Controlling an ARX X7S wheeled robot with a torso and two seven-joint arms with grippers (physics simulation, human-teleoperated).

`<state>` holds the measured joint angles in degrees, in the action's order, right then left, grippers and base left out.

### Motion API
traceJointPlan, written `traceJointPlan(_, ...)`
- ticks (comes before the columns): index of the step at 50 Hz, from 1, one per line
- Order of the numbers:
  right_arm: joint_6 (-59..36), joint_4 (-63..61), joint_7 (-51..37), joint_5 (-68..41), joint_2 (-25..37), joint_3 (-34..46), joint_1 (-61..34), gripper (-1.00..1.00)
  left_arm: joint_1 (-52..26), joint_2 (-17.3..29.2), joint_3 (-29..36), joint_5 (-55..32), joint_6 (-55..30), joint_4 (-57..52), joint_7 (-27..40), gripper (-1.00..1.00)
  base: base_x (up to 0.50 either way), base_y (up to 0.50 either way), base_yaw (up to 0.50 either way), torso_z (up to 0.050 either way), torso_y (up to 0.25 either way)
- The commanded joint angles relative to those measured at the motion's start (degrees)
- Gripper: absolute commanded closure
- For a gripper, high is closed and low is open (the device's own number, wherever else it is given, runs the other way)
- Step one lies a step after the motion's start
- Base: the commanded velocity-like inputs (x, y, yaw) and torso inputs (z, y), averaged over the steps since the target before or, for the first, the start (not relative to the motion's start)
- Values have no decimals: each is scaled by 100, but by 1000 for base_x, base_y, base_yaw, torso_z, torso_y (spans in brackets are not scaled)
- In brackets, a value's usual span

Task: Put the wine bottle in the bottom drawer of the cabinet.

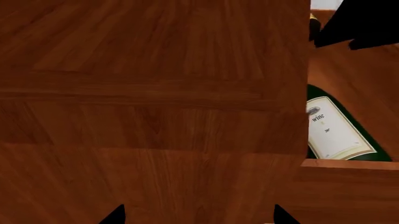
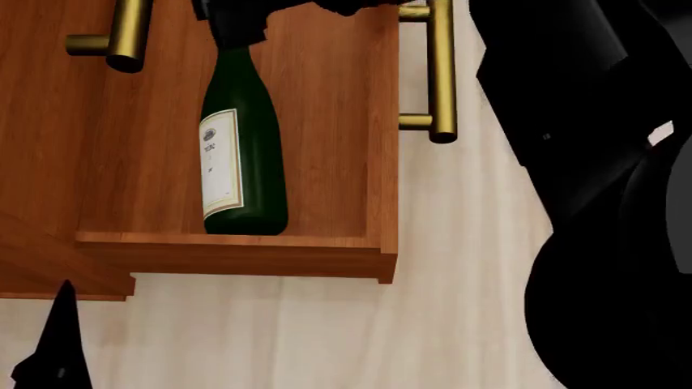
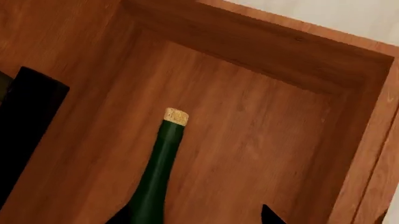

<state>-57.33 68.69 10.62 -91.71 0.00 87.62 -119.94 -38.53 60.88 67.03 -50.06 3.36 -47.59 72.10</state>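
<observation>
In the left wrist view, the cabinet (image 1: 149, 93) fills nearly the whole picture as flat reddish wood; past its edge, part of the bottle (image 1: 339, 128) shows with its white label up, lying down inside the open drawer (image 1: 349, 179). Only two dark tips of the left claw (image 1: 198, 215) show at the picture's edge, set wide apart with bare wood between them, so it reads as spread and holding nothing. In the head view, the bottle (image 2: 240, 154) lies on the floor of the drawer (image 2: 238, 253), lengthwise, its base near the side wall and its neck under the dark right claw (image 2: 232, 20), which sits over the neck end; whether the jaws touch the glass cannot be told here. The drawer's brass handle (image 2: 438, 73) stands out from the front panel, and a second handle (image 2: 125, 36) belongs to a drawer above. In the right wrist view, the neck and cork (image 3: 175, 116) point toward a corner of the drawer (image 3: 299, 60), with only small tips of both fingers visible, set wide apart, the left one right beside the glass, so the right claw appears open and empty. Judgement: the bottle is placed and this is the release step. Lift the right claw straight up, clear of the neck, before moving sideways; a sideways drag could roll the bottle. Closing the drawer, if required, calls for a slow, square push on the front.
</observation>
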Motion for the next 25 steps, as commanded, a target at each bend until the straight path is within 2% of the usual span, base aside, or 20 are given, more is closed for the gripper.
traceJointPlan(1, -333, -162, 592, 2002, 0, -126, -298, -100, -33, -24, -11, -21, -82, -50, 18, -100, 0, 0, 0, 0, 0)
traceJointPlan(25, -445, -384, 1423, 2898, 0, -224, -669, -100, -45, -59, -38, -23, -152, -62, 9, -100, 0, 0, 0, 0, 0)
